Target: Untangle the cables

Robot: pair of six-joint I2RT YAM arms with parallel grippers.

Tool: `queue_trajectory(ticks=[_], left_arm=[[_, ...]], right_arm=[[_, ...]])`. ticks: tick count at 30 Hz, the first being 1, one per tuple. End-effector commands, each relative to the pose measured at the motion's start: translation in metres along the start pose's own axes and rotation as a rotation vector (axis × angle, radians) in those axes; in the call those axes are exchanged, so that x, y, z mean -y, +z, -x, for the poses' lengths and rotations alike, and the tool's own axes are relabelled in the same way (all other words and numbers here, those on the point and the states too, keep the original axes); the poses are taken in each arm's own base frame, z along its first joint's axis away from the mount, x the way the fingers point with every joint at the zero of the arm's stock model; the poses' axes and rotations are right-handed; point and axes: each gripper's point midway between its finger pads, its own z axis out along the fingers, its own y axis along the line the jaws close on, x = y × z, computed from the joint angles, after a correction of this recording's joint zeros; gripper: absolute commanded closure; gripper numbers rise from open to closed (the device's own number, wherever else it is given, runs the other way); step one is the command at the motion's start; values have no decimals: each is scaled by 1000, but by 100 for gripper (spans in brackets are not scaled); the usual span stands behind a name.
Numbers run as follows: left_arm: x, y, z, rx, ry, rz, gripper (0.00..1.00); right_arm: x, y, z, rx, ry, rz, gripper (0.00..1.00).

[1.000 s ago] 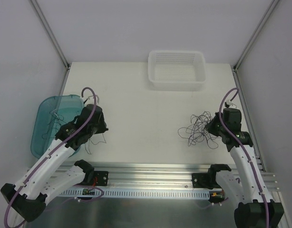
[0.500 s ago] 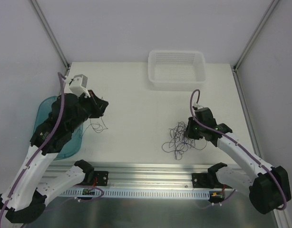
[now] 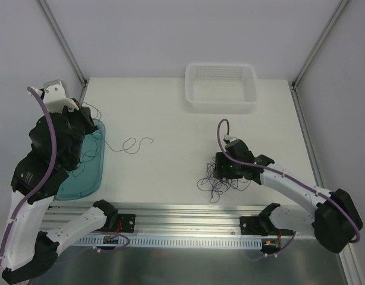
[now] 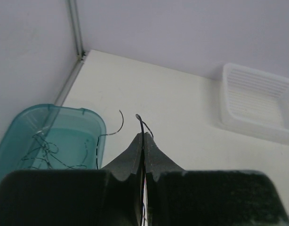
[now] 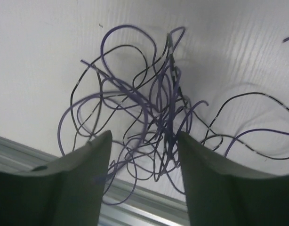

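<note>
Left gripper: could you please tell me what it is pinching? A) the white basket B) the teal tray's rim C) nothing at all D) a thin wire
D: in the left wrist view the left gripper is shut, with a thin wire running out between its fingertips.

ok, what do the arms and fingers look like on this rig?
Left arm and right arm match: white link shells, black joint housings. A lilac hose runs along each, looping free near the wrist. The left has a white block at its wrist. Fingers are matte dark grey, broad, tapering to the tips.
</note>
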Motion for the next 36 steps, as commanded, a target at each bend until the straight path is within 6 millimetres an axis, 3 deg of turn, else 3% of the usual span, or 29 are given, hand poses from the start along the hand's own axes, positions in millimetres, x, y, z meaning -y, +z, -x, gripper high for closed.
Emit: queue_trajectory(ticks=[1, 8, 12, 15, 19, 22, 23, 24, 30, 36], left_arm=[[-40, -2, 28, 68, 97, 224, 100], [-45, -12, 76, 149, 128, 271, 100], [-56, -9, 79, 166, 195, 351, 100], [-64, 4, 65, 175, 239, 398, 100], [-85, 37, 20, 89, 241, 442, 100], [-116, 60, -14, 0, 205, 504, 100], [-137, 64, -22, -20, 166, 571, 100], [-140, 70, -29, -38, 147, 555, 100], [-172, 82, -51, -70, 67, 641, 100], [-204, 90, -118, -210, 15, 751, 99]], right_arm=[[-20, -4, 18, 45, -14, 46, 35], [-34, -9, 9, 33, -80, 61, 3], [-44, -13, 5, 31, -97, 88, 3], [-51, -17, 1, 31, -127, 103, 3], [-55, -25, -3, 37, -170, 96, 3], [-54, -30, -7, 41, -188, 95, 3], [-53, -31, -8, 40, -190, 93, 3], [-53, -34, -8, 51, -190, 100, 3], [-42, -40, -13, 62, -188, 79, 3], [-39, -45, -10, 76, -185, 66, 3]])
